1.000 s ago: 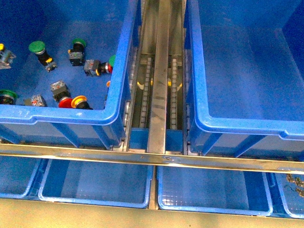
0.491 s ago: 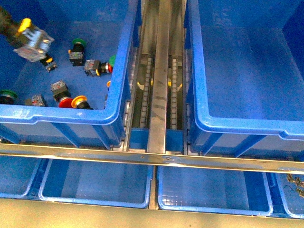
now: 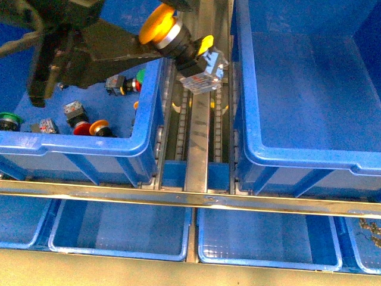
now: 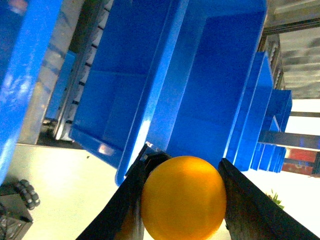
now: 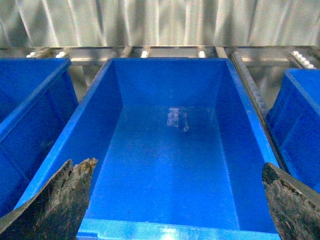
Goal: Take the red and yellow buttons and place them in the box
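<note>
My left gripper (image 3: 159, 25) is shut on the yellow button (image 3: 193, 56) and holds it in the air over the metal rail between the two big bins. The clear-grey contact block points towards the box (image 3: 309, 159). In the left wrist view both fingers (image 4: 125, 205) press the yellow cap (image 4: 182, 202). A red button (image 3: 82, 128) lies in the left bin beside an orange-yellow capped one (image 3: 100, 125). My right gripper (image 5: 175, 167) is open and empty above the box (image 5: 170, 232), whose floor is bare.
The left bin (image 3: 77, 144) also holds green-capped buttons (image 3: 7, 119) and another red-tipped one (image 3: 136, 85). A roller rail (image 3: 199, 137) runs between the bins. A metal bar (image 3: 190, 199) crosses the front, with shallow blue trays (image 3: 119, 238) below it.
My left arm has lifted the yellow button out of the left bin and carried it right, over the bin's rim to above the rail.
</note>
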